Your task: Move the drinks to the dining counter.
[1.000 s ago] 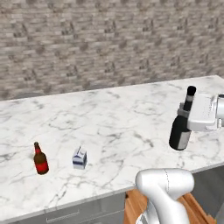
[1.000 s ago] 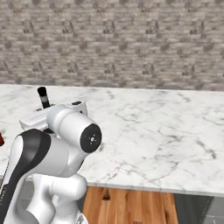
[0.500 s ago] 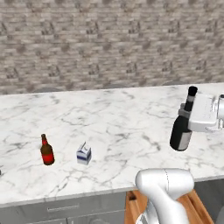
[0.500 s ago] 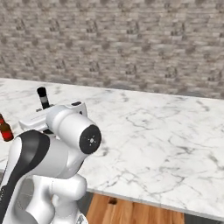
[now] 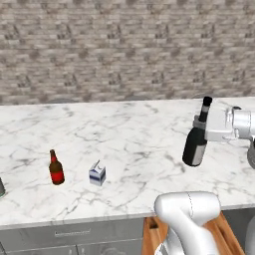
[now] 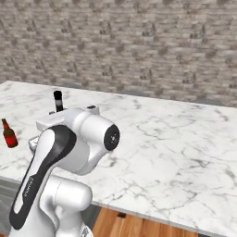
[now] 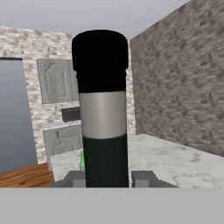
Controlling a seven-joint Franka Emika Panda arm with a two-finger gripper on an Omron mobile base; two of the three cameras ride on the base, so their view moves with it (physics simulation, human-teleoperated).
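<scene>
Over the right part of the worktop (image 5: 124, 134) — the broad white marble slab with grey veins, resting on grey drawer fronts — the tool (image 5: 205, 125) is clamped around the neck of the tall black wine bottle (image 5: 195, 144). The bottle stands upright, and from the left base view I cannot tell whether its base touches the marble or hangs just above it. In the hand view the bottle's neck (image 7: 103, 109) rises between the two dark fingertips (image 7: 144, 178), which press close against it on either side; the neck shows a black cap, a silver band below it and dark glass under that.

Farther left on the same slab, well apart from the wine bottle, the red-brown beer bottle (image 5: 56, 168) stands upright, and the small blue-and-white milk carton (image 5: 97, 174) sits just beside it on its right. At the far left edge of the left base view a sliver of a dark object is cut off by the frame — too little shows to name it. In the hand view a small patch of green (image 7: 81, 159) peeks from behind the bottle's neck, low on the distant marble.

From the right base view the bottle's black top (image 6: 58, 99) pokes up behind the arm's white body, and the beer bottle (image 6: 8, 133) stands at the left edge. A grey brick wall (image 5: 124, 50) runs behind the worktop.
</scene>
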